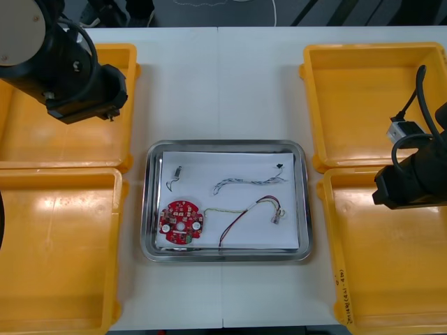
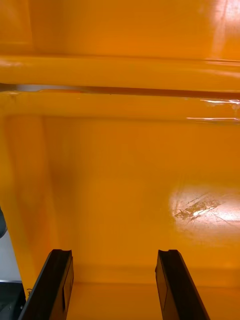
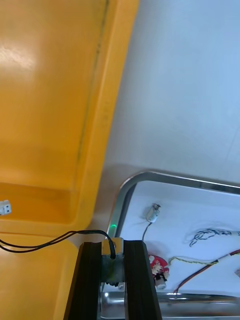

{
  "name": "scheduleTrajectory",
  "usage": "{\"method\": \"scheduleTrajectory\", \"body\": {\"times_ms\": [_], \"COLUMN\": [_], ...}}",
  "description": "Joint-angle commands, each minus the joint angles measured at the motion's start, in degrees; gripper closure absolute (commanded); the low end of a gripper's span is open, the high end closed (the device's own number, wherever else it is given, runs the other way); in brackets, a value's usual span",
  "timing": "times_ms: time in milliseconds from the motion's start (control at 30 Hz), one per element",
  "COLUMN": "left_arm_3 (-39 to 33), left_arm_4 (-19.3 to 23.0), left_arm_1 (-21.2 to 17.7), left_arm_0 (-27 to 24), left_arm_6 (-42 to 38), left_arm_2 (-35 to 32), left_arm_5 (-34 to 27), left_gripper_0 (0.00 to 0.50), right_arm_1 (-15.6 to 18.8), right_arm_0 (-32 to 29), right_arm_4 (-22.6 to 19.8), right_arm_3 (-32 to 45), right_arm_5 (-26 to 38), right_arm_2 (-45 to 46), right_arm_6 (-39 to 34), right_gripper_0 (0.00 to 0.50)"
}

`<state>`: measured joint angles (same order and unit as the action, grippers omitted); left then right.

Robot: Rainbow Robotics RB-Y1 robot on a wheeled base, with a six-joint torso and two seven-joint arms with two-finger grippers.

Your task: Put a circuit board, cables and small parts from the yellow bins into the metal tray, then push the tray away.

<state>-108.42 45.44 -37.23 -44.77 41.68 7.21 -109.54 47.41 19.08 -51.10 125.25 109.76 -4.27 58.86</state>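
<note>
Black looped cable between left gripper's fingers

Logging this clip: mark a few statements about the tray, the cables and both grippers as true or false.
1. The red circuit board lies in the metal tray. True.
2. The right gripper is shut on a cable. False: it is open and holds nothing, above a yellow bin.
3. The left gripper is shut on a black cable. True.
4. The twisted blue and white cable lies in a bin. False: it lies in the tray.
</note>
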Motion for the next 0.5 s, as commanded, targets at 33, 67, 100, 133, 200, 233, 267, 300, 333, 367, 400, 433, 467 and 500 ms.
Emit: {"method": "scheduleTrajectory", "body": {"times_ms": [33, 67, 100, 133, 200, 233, 267, 300, 333, 367, 400, 433, 467, 500], "left_arm_3": [-4.34, -5.13, -5.57, -5.75, -6.36, -6.36, -6.45, -6.72, -6.80, -6.80, -6.98, -7.07, -7.24, -7.24], "left_arm_4": [0.96, 0.96, 1.05, 1.05, 0.96, 0.79, 0.70, 0.35, 0.26, -0.01, -0.36, -0.71, -1.41, -1.41], "left_arm_1": [0.40, 0.66, 0.75, 0.93, 2.16, 2.77, 3.12, 4.09, 4.35, 4.71, 4.97, 5.15, 5.58, 5.58], "left_arm_0": [0.30, 0.30, 0.30, 0.30, 0.30, 0.30, 0.30, 0.30, 0.38, 0.30, 0.30, 0.30, 0.30, 0.30], "left_arm_6": [-1.60, -2.57, -3.27, -3.54, -3.89, -3.98, -3.98, -4.42, -4.42, -4.68, -5.03, -5.30, -5.65, -5.65], "left_arm_2": [3.60, 4.39, 5.01, 5.36, 5.97, 5.97, 5.89, 6.24, 6.41, 6.85, 7.73, 8.26, 8.96, 8.96], "left_arm_5": [-0.46, -0.46, -0.46, -0.46, -0.46, -0.46, -0.46, -0.46, -0.46, -0.46, -0.46, -0.46, -0.46, -0.46], "left_gripper_0": [0.500, 0.500, 0.500, 0.500, 0.500, 0.500, 0.500, 0.500, 0.500, 0.500, 0.500, 0.500, 0.500, 0.500], "right_arm_1": [1.81, 1.72, 1.72, 1.72, 1.29, 1.02, 0.93, 0.49, 0.32, 0.14, 0.05, 0.05, -0.12, -0.12], "right_arm_0": [-1.42, -1.68, -1.77, -1.86, -1.94, -1.94, -1.94, -1.94, -1.94, -2.03, -2.03, -2.03, -2.03, -2.03], "right_arm_4": [-0.40, -0.23, -0.14, -0.05, 0.39, 0.47, 0.47, 1.00, 1.18, 1.53, 1.97, 2.14, 2.32, 2.32], "right_arm_3": [0.79, 0.35, 0.00, -0.27, -0.97, -1.23, -1.32, -1.50, -1.50, -1.50, -1.59, -1.59, -1.59, -1.59], "right_arm_5": [0.24, 0.24, 0.24, 0.24, 0.24, 0.24, 0.24, 0.24, 0.24, 0.24, 0.24, 0.24, 0.24, 0.24], "right_arm_2": [3.48, 3.83, 4.01, 4.09, 4.53, 4.80, 4.97, 5.32, 5.32, 5.32, 5.32, 5.32, 5.32, 5.32], "right_arm_6": [-0.23, 0.03, 0.29, 0.38, 0.73, 0.82, 1.00, 1.17, 1.26, 1.26, 1.44, 1.53, 1.61, 1.61], "right_gripper_0": [0.021, 0.019, 0.019, 0.018, 0.019, 0.020, 0.018, 0.017, 0.018, 0.020, 0.021, 0.017, 0.019, 0.019]}}
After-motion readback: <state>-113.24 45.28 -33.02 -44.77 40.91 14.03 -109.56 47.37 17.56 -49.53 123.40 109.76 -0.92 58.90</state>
